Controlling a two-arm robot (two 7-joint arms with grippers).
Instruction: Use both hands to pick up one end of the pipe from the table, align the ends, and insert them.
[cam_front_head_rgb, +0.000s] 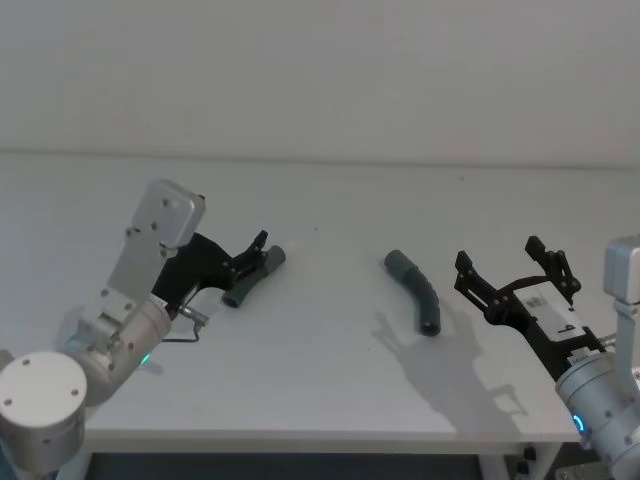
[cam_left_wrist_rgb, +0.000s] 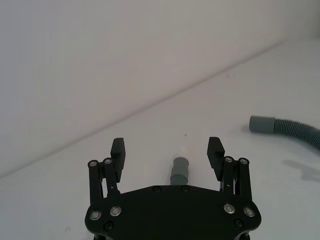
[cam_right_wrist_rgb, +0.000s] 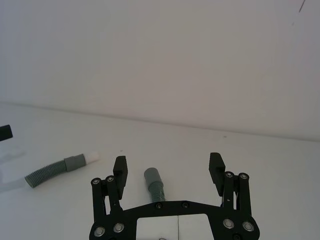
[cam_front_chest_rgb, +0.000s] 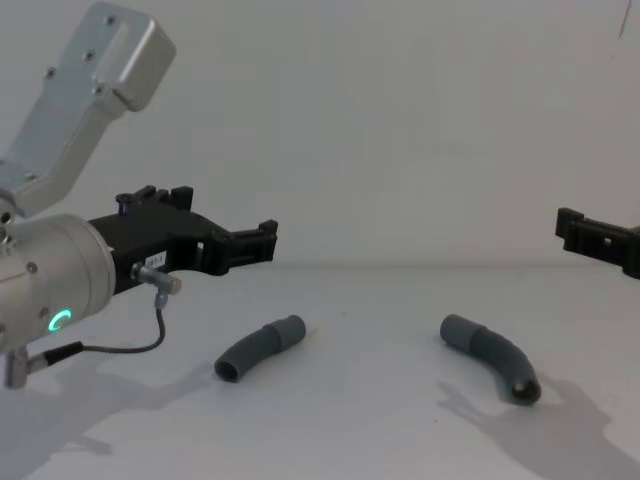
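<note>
Left claw (cam_left_wrist_rgb: 167, 146) wide open and empty, just above the short tube (cam_front_chest_rgb: 262, 349); right claw (cam_right_wrist_rgb: 168, 161) wide open and empty too, near the long tube (cam_front_chest_rgb: 490, 355). Both tubes flat on the surface (cam_front_chest_rgb: 380, 420). Might roll away if pinched off-centre

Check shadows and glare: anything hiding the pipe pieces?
Head view: right end effector casts a soft shadow on the table beside the right pipe piece. Chest view: left pipe piece in plain light, no glare. Wrist views: even light.
</note>
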